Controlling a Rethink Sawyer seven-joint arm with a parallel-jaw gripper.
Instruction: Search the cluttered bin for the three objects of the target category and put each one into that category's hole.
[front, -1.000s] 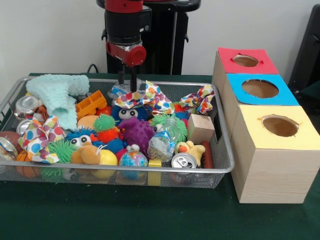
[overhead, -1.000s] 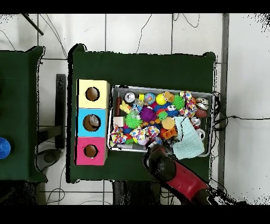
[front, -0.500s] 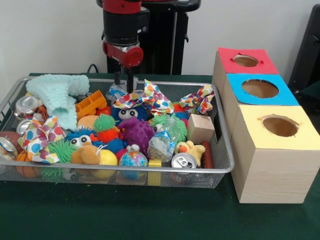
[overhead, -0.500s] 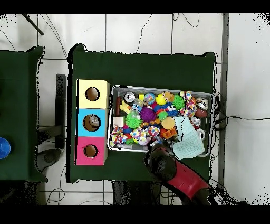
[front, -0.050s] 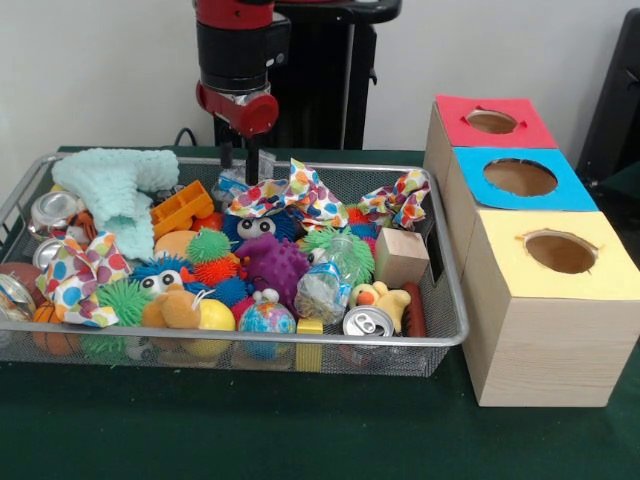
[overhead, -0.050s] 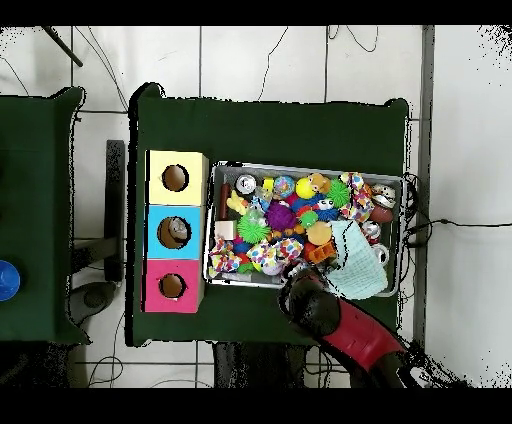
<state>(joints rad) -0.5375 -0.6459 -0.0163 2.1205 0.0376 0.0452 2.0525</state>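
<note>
A wire mesh bin (front, -0.050s: 300, 341) (overhead, -0.050s: 305, 166) is heaped with toys. On the heap lie spiky balls such as a purple one (front, -0.050s: 272, 262), polka-dot cloths (front, -0.050s: 292, 196), crushed cans (front, -0.050s: 367, 322) (front, -0.050s: 52, 210), a crumpled clear bottle (front, -0.050s: 325, 285) and a wooden block (front, -0.050s: 402, 255). My gripper (front, -0.050s: 240, 164) hangs open and empty over the bin's far rim, just above a clear plastic piece (front, -0.050s: 234, 184). In the overhead view the arm's head (overhead, -0.050s: 312, 303) hides the fingers. Beside the bin stand three boxes with round holes: red (front, -0.050s: 520, 138), blue (front, -0.050s: 575, 190) and yellow (front, -0.050s: 500, 262).
A mint knitted cloth (front, -0.050s: 115, 185) and an orange toy truck (front, -0.050s: 182, 208) fill the bin's far left. Something lies inside the blue box's hole (overhead, -0.050s: 175, 232). The boxes stand close against the bin's side on the green tabletop (front, -0.050s: 200, 430).
The gripper has shifted left along the bin's far edge, still open and empty. The clear plastic piece it stood beside shifted slightly; nothing else in the bin moved.
</note>
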